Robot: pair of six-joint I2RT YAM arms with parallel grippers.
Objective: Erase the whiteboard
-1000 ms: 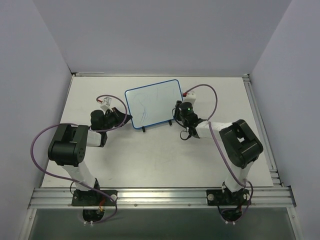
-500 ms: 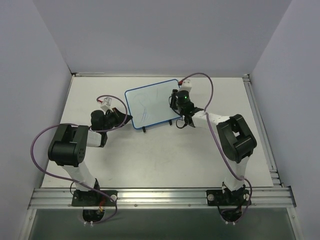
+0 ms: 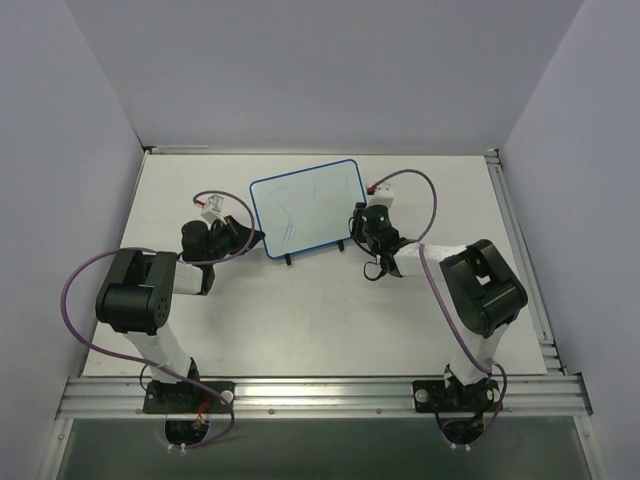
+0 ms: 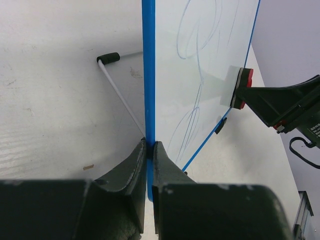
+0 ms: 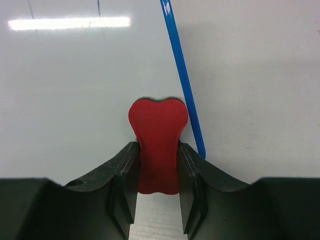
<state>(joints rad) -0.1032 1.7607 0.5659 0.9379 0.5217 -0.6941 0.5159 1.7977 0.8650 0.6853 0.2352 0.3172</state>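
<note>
**One arm steadies the board, the other brings the eraser**

The whiteboard (image 3: 306, 205) stands propped on the table (image 3: 300, 320) just above the middle of the top view, tilted back on its thin leg (image 4: 120, 95).

The left gripper (image 4: 150, 146) has its fingers pressed together on the blue rim (image 4: 148, 75) at the board's lower left corner. This looks like a bracing hold, so the light board does not slide or tip when rubbed.

The right gripper (image 5: 158, 145) pinches a small red eraser (image 5: 158, 125) between its fingers, with the felt face turned toward the white surface at the board's right edge, close beside the rim. From the left wrist view the eraser seems to touch the surface, though I cannot be sure.

Faint blue scribbles (image 4: 197, 50) cover the board's left and middle part, well apart from the eraser, so most of the wiping appears undone.
</note>
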